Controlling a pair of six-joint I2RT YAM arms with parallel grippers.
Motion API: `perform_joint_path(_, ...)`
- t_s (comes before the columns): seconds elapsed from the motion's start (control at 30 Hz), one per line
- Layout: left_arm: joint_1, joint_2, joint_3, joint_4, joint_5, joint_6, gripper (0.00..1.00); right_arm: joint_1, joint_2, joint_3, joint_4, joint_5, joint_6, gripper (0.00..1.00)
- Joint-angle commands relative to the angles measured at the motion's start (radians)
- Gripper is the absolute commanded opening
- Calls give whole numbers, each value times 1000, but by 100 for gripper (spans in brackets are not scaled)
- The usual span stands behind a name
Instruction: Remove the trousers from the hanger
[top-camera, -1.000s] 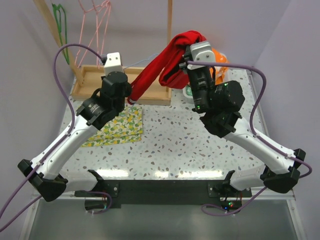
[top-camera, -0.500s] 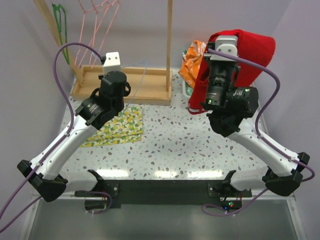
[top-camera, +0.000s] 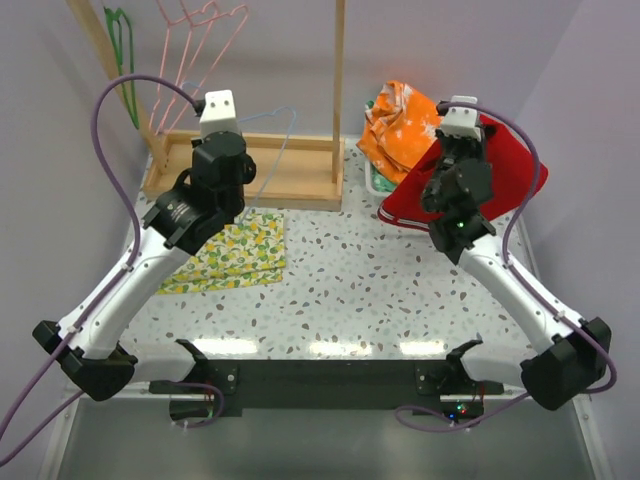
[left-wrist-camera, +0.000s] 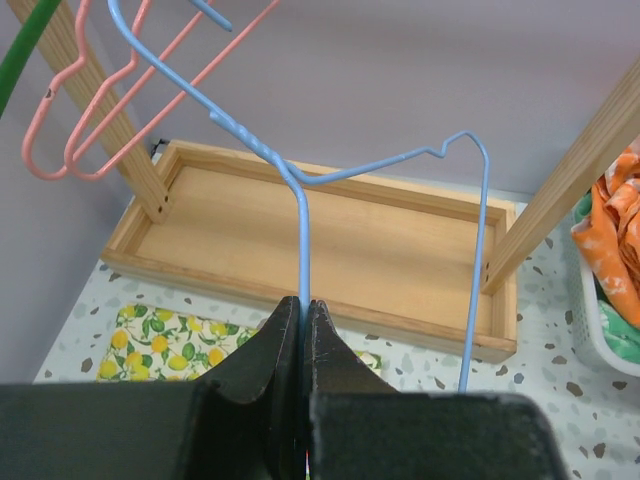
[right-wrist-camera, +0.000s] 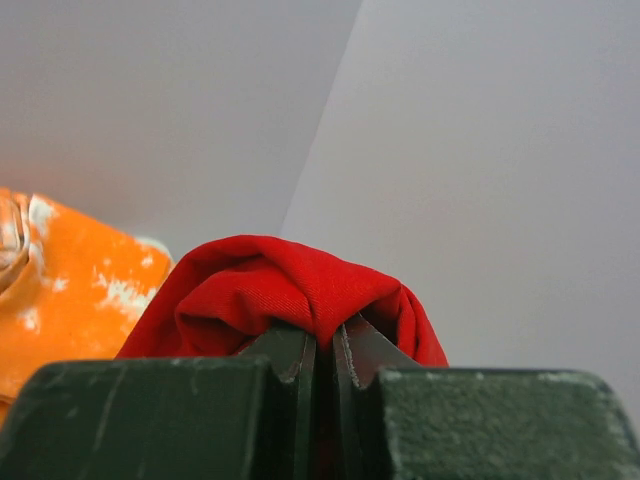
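While our right gripper (right-wrist-camera: 325, 342) is pinched tight on a fold of the red trousers (top-camera: 515, 170) at the counter's (top-camera: 380, 275) far-right corner and our left gripper (left-wrist-camera: 303, 315) is clamped on the bare blue wire hanger (left-wrist-camera: 303, 240), we'd rate the cloth light and floppy, best held bunched.
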Motion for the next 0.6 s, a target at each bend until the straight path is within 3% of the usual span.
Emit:
perform_joint_path(0.0,3,-20,71,41,-3,28,0,-57,78,75,27,-165,184,0)
perform_joint_path(0.13,3,-15,85,34,0,26,0,-119,271,215,5,-197,243,0)
perform_joint_path(0.43,3,60,139,8,-9,35,0,-177,744,729,-94,-278,247,0)
perform_joint_path(0.57,3,112,201,-3,-5,46,0,-217,891,961,-179,-306,329,0)
